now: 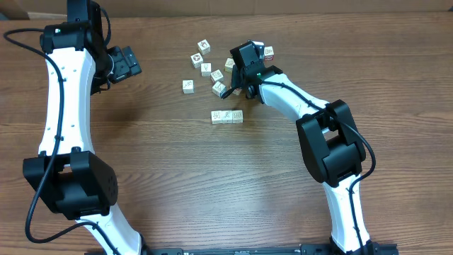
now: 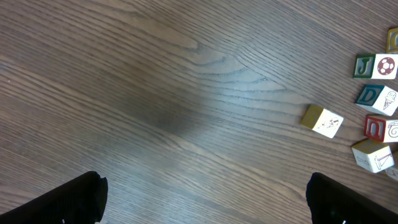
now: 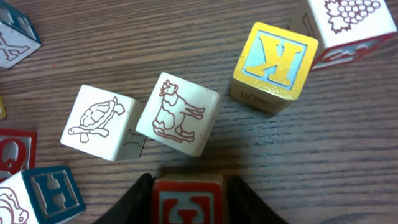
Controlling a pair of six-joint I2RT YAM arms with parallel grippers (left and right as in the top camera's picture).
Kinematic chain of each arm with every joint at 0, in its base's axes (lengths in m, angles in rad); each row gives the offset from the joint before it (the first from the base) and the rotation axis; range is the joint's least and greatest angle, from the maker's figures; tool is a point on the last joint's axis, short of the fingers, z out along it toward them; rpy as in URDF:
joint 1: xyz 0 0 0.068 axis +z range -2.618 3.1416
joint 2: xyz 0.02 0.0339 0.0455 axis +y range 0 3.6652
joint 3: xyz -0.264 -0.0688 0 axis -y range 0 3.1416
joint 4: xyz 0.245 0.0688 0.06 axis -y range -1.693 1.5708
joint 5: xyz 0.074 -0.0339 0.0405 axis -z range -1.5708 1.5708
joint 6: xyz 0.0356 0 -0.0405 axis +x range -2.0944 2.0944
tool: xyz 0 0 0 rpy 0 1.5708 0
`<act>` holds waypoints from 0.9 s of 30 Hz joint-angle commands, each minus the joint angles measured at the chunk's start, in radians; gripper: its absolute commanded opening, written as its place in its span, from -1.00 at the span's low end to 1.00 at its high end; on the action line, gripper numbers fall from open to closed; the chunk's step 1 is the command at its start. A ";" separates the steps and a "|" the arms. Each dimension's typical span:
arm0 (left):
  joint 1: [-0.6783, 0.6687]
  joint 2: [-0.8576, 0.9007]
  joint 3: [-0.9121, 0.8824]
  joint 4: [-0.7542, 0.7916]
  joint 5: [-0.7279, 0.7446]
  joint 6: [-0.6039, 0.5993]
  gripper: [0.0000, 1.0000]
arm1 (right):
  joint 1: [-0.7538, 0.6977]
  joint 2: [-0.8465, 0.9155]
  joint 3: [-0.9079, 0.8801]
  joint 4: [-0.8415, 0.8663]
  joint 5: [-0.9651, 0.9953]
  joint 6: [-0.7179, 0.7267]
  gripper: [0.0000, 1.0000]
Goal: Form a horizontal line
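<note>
The horizontal line [image 1: 226,116] is a short row of three pale cubes touching side by side on the wooden table. My right gripper [image 1: 228,86] is just above that row, among the loose cubes. In the right wrist view, the right gripper [image 3: 189,182] is shut on a red-faced cube [image 3: 188,205], with a dark finger against each side. My left gripper [image 1: 127,64] hangs far to the left. In its own view, the left gripper [image 2: 202,202] is open over bare wood.
Loose cubes lie ahead of the held one: a turtle cube [image 3: 99,121], a horse cube [image 3: 178,114], a yellow K cube [image 3: 275,57] and a grapes cube [image 3: 351,18]. More loose cubes [image 1: 204,45] lie scattered above the row, and several [image 2: 322,121] show in the left wrist view.
</note>
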 commanded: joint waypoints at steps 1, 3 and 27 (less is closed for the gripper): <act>-0.013 -0.005 0.006 0.002 0.005 -0.007 1.00 | -0.002 -0.025 -0.003 0.000 0.003 -0.004 -0.32; -0.013 -0.005 0.006 0.002 0.005 -0.007 1.00 | -0.002 -0.038 -0.003 0.000 0.006 -0.004 -0.32; -0.013 -0.005 0.006 0.002 0.005 -0.007 0.99 | -0.026 -0.168 -0.005 -0.095 -0.092 0.000 -0.06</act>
